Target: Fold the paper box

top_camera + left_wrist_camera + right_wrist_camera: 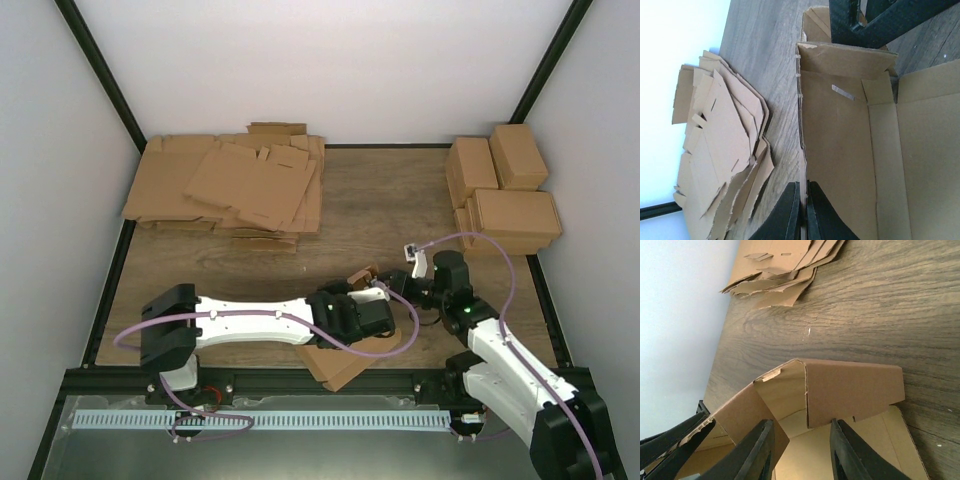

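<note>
Near centre of the counter (400, 205) — paper box (342, 366) lies half formed between both arms; left fingers (790, 212) pressed together, pinching its side wall, likely to steady it; right fingers (757, 452) spread astride the upright end flap — seemingly poised to fold it inward.

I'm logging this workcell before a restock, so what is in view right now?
paper box: one, brown, partly folded, near centre of the table
flat cardboard sheets: one heap, brown, far left of the table
folded boxes: at least three, brown, stacked at far right
table: one, dark wood grain, under everything
left arm: one, white and black, reaching in from the near left
right arm: one, white and black, from the near right
left gripper: one, black, shut on a wall of the paper box
right gripper: one, black, open at the box's raised flap
</note>
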Tool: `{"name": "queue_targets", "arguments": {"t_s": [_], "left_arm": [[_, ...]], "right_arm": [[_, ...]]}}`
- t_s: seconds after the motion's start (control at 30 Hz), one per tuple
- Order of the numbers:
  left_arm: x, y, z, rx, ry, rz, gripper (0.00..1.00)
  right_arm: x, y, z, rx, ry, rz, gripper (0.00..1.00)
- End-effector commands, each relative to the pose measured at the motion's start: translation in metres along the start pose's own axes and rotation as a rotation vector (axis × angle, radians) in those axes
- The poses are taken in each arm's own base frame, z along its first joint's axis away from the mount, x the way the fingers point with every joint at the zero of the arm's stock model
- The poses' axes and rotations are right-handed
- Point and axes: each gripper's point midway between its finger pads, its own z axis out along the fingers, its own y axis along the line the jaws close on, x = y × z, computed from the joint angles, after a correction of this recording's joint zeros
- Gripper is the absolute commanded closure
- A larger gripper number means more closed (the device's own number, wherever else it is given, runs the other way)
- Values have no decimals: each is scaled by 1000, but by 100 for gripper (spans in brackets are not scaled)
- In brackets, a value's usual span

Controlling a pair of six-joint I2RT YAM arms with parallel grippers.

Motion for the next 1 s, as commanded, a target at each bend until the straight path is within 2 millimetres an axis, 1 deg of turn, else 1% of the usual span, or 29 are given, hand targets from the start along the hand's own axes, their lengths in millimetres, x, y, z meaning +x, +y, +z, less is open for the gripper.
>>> {"name": "queue_targets", "arguments": {"t_s": [0.0,0.27,0.43,0.67,0.83,0.97], "left_arm": [[-4,-4,2,-20,3,26,96],[-2,-6,5,-31,11,47,96],[-1,-6,5,-35,12,50,96],[1,-8,8,-38,9,60,96],[2,-11,8,-26,-1,69,96],[2,-10,8,-29,-9,77,96]], "right_arm": [[0,2,1,-12,-3,-29,67],[3,-10,4,31,3,-37,68],[-5,-7,-2,44,-40,-126,66],[-16,1,-10,45,-101,-237,64],[-17,23,-15,-64,-152,-382,61],[-20,29,-17,-107,-209,-447,61]]}}
